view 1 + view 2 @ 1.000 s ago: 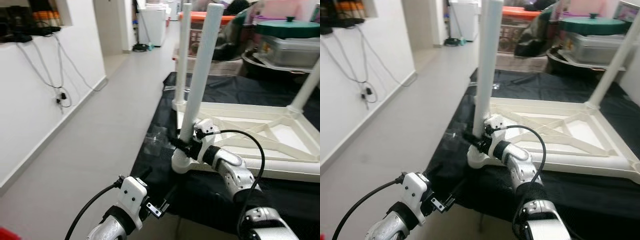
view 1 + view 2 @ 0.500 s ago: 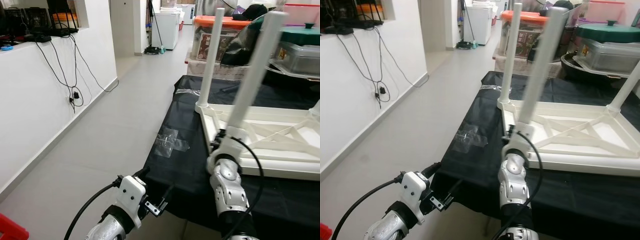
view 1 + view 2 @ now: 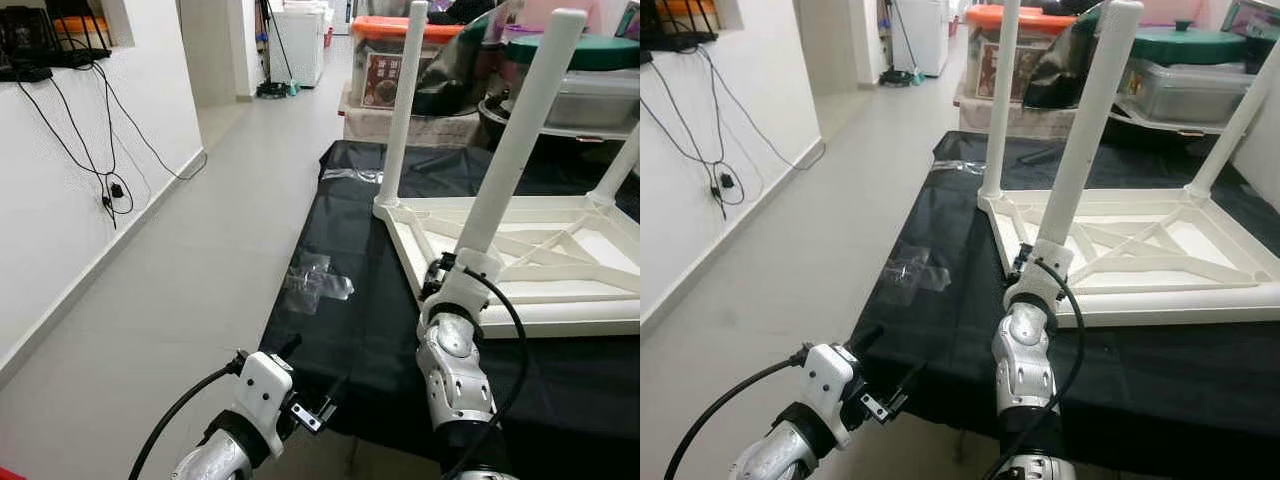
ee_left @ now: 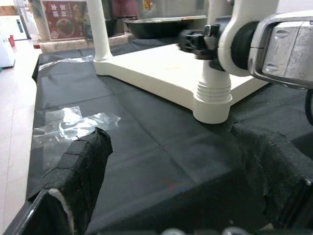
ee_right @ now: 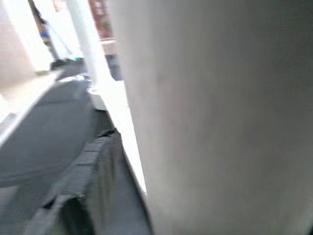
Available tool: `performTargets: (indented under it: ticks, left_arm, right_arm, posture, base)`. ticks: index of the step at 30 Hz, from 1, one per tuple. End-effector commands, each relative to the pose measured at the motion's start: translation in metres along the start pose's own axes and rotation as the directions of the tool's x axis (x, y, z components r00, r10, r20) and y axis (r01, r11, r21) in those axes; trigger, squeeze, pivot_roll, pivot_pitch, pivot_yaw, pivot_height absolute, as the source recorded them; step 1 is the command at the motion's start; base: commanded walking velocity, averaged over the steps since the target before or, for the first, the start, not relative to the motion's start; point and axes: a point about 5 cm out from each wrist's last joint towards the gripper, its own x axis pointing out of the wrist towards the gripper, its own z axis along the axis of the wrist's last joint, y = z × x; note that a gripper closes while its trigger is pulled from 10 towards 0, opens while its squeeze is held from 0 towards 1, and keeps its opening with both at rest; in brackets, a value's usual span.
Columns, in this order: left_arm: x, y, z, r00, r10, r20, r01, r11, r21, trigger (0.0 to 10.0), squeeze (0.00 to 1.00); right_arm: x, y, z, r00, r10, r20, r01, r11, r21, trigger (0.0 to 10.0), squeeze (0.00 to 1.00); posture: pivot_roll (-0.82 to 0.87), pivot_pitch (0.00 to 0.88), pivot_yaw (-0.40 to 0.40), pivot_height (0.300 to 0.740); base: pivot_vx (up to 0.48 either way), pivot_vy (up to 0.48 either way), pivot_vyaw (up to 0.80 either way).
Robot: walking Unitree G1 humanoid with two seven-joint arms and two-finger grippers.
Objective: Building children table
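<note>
A white children's table (image 3: pixel 560 315) lies upside down on a black cloth (image 3: pixel 350 330), its legs pointing up. The near corner leg (image 3: pixel 520 130) leans slightly. My right gripper (image 3: pixel 440 275) is open at the base of that leg, just above its socket (image 4: pixel 212 100), with the forearm upright beneath it. In the right wrist view the leg (image 5: pixel 210 117) is very close, with one black finger (image 5: pixel 93 176) beside it. A second leg (image 3: pixel 403 100) stands at the far corner. My left gripper (image 3: pixel 315 372) hovers open, low before the cloth's front edge, its fingers (image 4: pixel 80 171) wide apart.
A crumpled piece of clear plastic (image 3: pixel 318 283) lies on the cloth left of the table. Storage boxes (image 3: pixel 385 70) and a green-lidded pot (image 3: pixel 590 60) stand behind. A white wall with hanging cables (image 3: pixel 60 150) runs along the left, with a floor corridor between.
The head view has swung. My right forearm has turned from lying sideways to standing upright under the leg base, its gripper open. The left arm has not moved.
</note>
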Motion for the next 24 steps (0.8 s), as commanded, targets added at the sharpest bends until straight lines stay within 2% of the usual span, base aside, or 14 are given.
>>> performTargets:
  ticks: [1,4,5,6,8,9,13,14,15,16,18,19,22,24]
  left_arm:
    - [-0.001,0.001,-0.004,1.000,-0.001,-0.022,0.001,1.000,0.000,10.0,0.00]
    - [0.000,0.001,-0.004,1.000,-0.001,-0.023,0.001,1.000,0.000,10.0,0.00]
    - [0.000,0.001,-0.004,1.000,-0.001,-0.023,0.001,1.000,0.000,10.0,0.00]
    - [0.000,0.001,-0.004,1.000,-0.001,-0.023,0.001,1.000,0.000,10.0,0.00]
    - [0.000,0.001,-0.004,1.000,-0.001,-0.024,0.001,1.000,0.001,10.0,0.00]
    - [0.000,0.001,-0.004,1.000,-0.001,-0.024,0.001,1.000,0.001,10.0,0.00]
    - [0.001,0.001,-0.004,1.000,-0.001,-0.025,0.001,1.000,0.003,10.0,0.00]
    - [0.001,0.001,-0.004,1.000,-0.001,-0.025,0.001,1.000,0.003,10.0,0.00]
    - [0.001,0.001,-0.004,1.000,-0.001,-0.025,0.001,1.000,0.003,10.0,0.00]
    - [0.001,0.001,-0.004,1.000,-0.001,-0.025,0.001,1.000,0.003,10.0,0.00]
    - [0.001,0.000,-0.004,1.000,-0.002,-0.024,0.002,1.000,0.003,10.0,0.00]
    - [0.002,0.000,-0.004,1.000,-0.003,-0.025,0.003,1.000,0.003,10.0,0.00]
    - [0.002,0.000,-0.004,1.000,-0.003,-0.025,0.003,1.000,0.003,10.0,0.00]
    - [0.002,0.000,-0.004,1.000,-0.003,-0.024,0.003,1.000,0.004,10.0,0.00]
  right_arm:
    - [-0.005,0.016,-0.007,0.993,0.119,-0.014,-0.118,0.991,0.060,10.0,0.00]
    - [-0.003,0.018,-0.005,0.976,0.217,0.003,-0.216,0.971,0.100,10.0,0.00]
    - [-0.004,0.020,-0.002,0.939,0.343,0.035,-0.345,0.936,0.074,10.0,0.00]
    - [-0.004,0.020,-0.002,0.939,0.343,0.035,-0.345,0.936,0.074,10.0,0.00]
    - [-0.007,0.021,-0.006,0.823,0.568,0.002,-0.567,0.821,0.060,10.0,0.00]
    - [-0.007,0.021,-0.006,0.823,0.568,0.002,-0.567,0.821,0.060,10.0,0.00]
    - [0.001,-0.002,-0.014,0.611,0.779,-0.141,-0.789,0.613,-0.032,10.0,0.00]
    - [0.001,-0.002,-0.014,0.611,0.779,-0.141,-0.789,0.613,-0.032,10.0,0.00]
    - [0.002,-0.006,-0.016,0.555,0.814,-0.172,-0.826,0.564,0.004,10.0,0.00]
    - [0.002,-0.006,-0.016,0.555,0.814,-0.172,-0.826,0.564,0.004,10.0,0.00]
    - [0.003,-0.010,-0.012,0.415,0.889,-0.195,-0.892,0.440,0.105,10.0,0.00]
    - [0.003,-0.008,-0.004,0.310,0.934,-0.179,-0.930,0.337,0.149,10.0,0.00]
    - [0.003,-0.007,-0.002,0.289,0.941,-0.174,-0.936,0.316,0.154,10.0,0.00]
    - [0.002,-0.004,0.002,0.220,0.961,-0.165,-0.956,0.247,0.162,10.0,0.00]
  posture:
    - [0.05,0.000,-0.035,0.740]
    - [0.05,0.000,-0.037,0.740]
    - [0.06,0.000,-0.033,0.740]
    - [0.06,0.000,-0.033,0.740]
    - [0.06,0.000,-0.036,0.740]
    - [0.06,0.000,-0.036,0.740]
    - [0.07,0.000,-0.037,0.740]
    - [0.07,0.000,-0.037,0.740]
    - [0.07,0.000,-0.037,0.740]
    - [0.07,0.000,-0.037,0.740]
    - [0.07,0.000,-0.038,0.740]
    - [0.07,0.000,-0.041,0.740]
    - [0.07,0.000,-0.041,0.740]
    - [0.07,0.000,-0.039,0.740]
  base:
    - [0.000,0.000,0.00]
    - [0.000,0.000,0.00]
    - [0.000,0.000,0.00]
    - [0.000,0.000,0.00]
    - [0.000,0.000,0.00]
    - [0.000,0.000,0.00]
    - [0.000,0.000,0.00]
    - [0.000,0.000,0.00]
    - [0.000,0.000,0.00]
    - [0.000,0.000,0.00]
    - [0.000,0.000,0.00]
    - [0.000,0.000,0.00]
    - [0.000,0.000,0.00]
    - [0.000,0.000,0.00]
